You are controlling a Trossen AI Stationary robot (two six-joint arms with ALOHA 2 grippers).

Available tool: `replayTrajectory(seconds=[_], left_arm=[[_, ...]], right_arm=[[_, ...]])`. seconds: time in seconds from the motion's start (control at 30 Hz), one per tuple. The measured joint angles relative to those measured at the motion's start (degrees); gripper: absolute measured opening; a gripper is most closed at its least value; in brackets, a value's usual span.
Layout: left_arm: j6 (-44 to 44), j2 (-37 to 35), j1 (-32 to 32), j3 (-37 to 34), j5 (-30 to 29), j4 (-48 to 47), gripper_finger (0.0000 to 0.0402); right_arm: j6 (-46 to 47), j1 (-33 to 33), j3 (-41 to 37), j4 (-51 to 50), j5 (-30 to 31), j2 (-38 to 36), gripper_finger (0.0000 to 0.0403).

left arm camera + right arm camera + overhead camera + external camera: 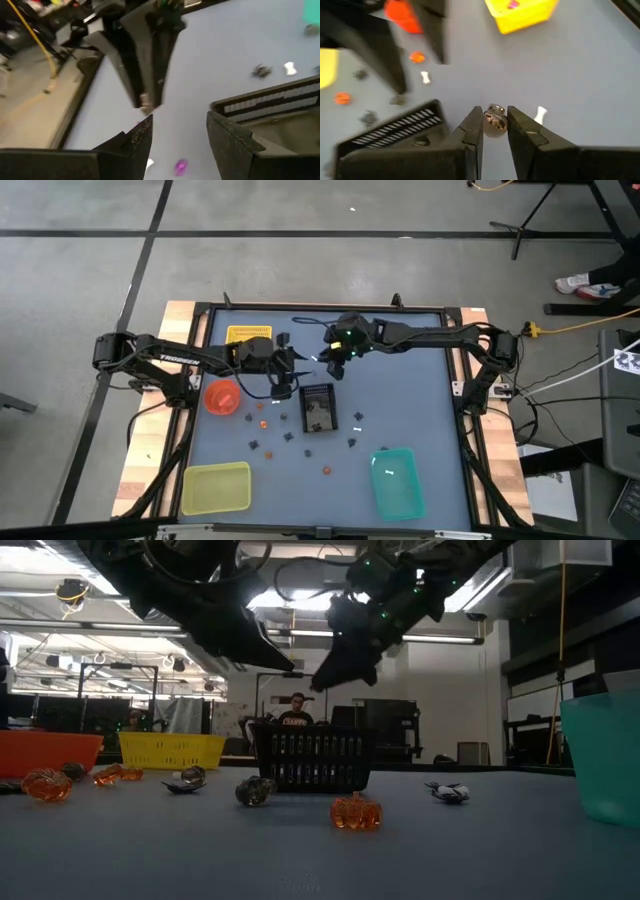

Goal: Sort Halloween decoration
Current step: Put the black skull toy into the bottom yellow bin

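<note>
My left tool (290, 372) hangs with fingers apart, empty, above the table (420, 410) just left of the black basket (318, 408). My right tool (495, 131) is clamped on a small dark trinket (494, 120), raised beyond the basket. Other trinkets (262, 423) lie scattered nearby. Centre the load over the matching container before releasing; keep both arms clear.

A: What sits between the right gripper's (495, 131) jaws?
B: A small shiny dark trinket (494, 121), pinched between both fingers. A tiny white bone-shaped trinket (539, 114) lies just beside one jaw.
A: And on the other side?
B: The black slatted plastic basket (395, 131); a yellow plastic bin (522, 13) lies well ahead.
</note>
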Motion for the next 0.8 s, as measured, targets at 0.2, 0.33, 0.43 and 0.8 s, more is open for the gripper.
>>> replayTrajectory(seconds=[0.2,0.33,0.43,0.8], left_arm=[[3.7,0.0,0.0,0.0,-1.9,2.5,0.0169],[5.8,0.0,-0.4,0.0,-1.9,2.7,0.0169],[6.8,0.0,-0.8,0.0,-1.9,3.4,0.0169],[7.5,0.0,-0.9,0.0,-1.8,7.9,0.0169]], right_arm=[[0.0,0.0,1.7,0.4,-5.0,0.0,0.0064],[0.0,0.0,2.8,0.4,-5.2,0.0,0.0064],[0.0,0.0,3.2,1.5,-7.1,0.0,0.0064],[0.9,0.0,3.3,6.4,-12.2,0.0,0.0064]])
